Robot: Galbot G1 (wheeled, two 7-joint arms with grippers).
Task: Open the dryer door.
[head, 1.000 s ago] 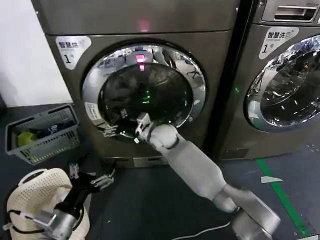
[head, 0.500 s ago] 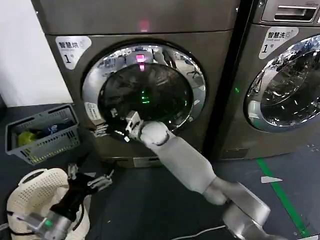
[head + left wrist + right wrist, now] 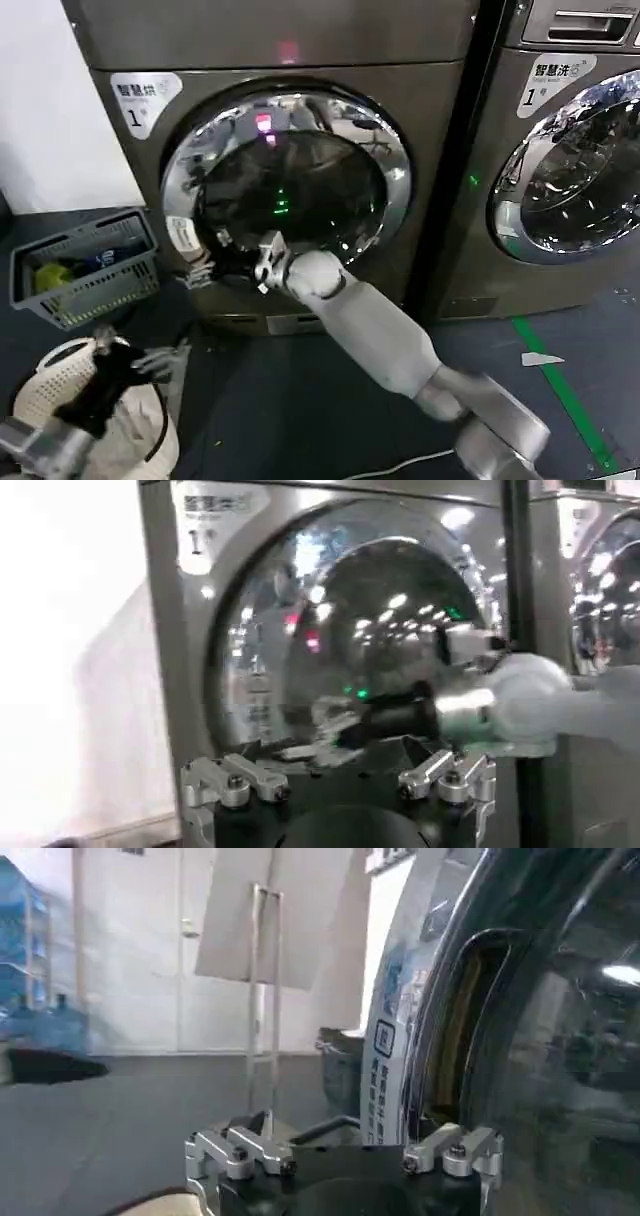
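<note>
Chrome rings frame two round doors; the dryer door (image 3: 285, 180) is the left one, above my right gripper (image 3: 208, 268) at its lower-left rim. Its fingers I can make out. That rim has swung slightly outward since half a second ago. My left gripper (image 3: 150, 358), fingers apart, has moved left over one white basket (image 3: 60, 400).

A white label (image 3: 146, 96) at the upper left of the bronze-grey machine front (image 3: 430, 120) carries Chinese characters and a large numeral 1; the neighbouring grey machine on the right (image 3: 610, 290) bears a similar white label (image 3: 562, 78), also numbered 1.
</note>
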